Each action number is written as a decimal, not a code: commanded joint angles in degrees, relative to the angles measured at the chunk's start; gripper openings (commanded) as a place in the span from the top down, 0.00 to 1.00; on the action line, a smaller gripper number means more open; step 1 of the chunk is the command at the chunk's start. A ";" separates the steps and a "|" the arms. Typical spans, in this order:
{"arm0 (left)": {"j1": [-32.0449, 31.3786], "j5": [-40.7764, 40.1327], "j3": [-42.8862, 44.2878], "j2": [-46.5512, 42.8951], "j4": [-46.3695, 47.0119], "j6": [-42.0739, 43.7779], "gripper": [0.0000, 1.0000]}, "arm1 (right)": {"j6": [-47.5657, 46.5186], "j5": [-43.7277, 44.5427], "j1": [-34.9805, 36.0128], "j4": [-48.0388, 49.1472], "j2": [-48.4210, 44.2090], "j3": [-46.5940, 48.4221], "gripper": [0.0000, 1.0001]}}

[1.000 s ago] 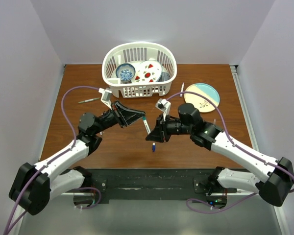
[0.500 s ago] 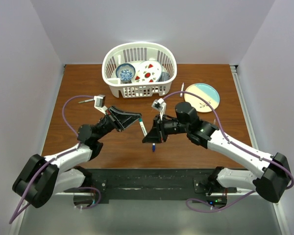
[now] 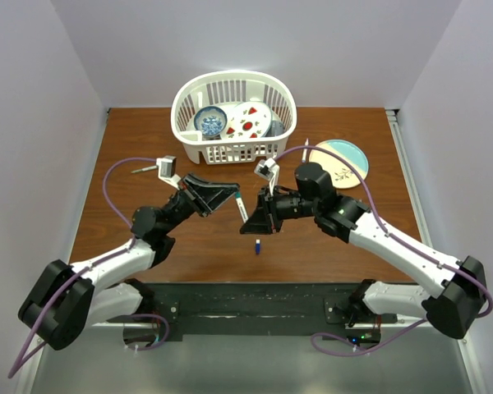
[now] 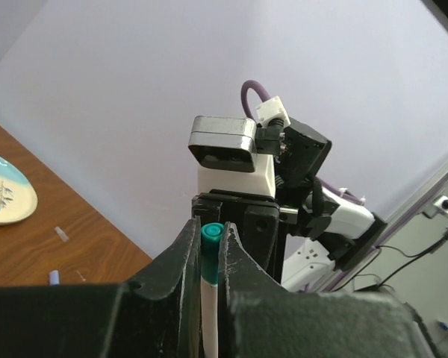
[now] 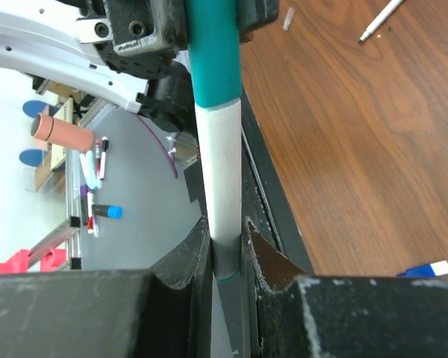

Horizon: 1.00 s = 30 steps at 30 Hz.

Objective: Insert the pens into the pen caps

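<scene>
Though top view blurs the grasp, wrist views show right gripper [image 5: 225, 239] clamping white pen [image 5: 222, 171], left gripper [image 4: 207, 231] clamping green cap [image 5: 213, 52] at 12 o'clock.

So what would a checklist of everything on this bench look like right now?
Surface: brown wooden table.
Job's things: white pen with its end inside a green cap, held in the air; grey pen far left; second white pen by the plate; small blue piece near the front, cap or pen unclear.
Clutter: white basket holding dishes; cream-and-blue plate.
Grippers: left gripper shut on green cap; right gripper shut on white pen.
Cables: purple cable looping off each arm.
Surroundings: pale walls on three sides.
</scene>
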 commanded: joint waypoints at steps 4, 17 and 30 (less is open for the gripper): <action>-8.75 27.68 -0.29 0.42 -32.77 15.25 1.00 | -4.04 17.82 -4.68 24.51 -0.27 13.96 1.00; -8.84 34.63 -5.04 1.82 -11.18 1.37 1.00 | -3.18 14.14 -8.54 26.96 -0.01 17.66 1.00; -10.77 31.04 -2.85 1.74 -17.55 4.34 1.00 | -0.98 16.41 -9.42 29.69 2.97 19.24 1.00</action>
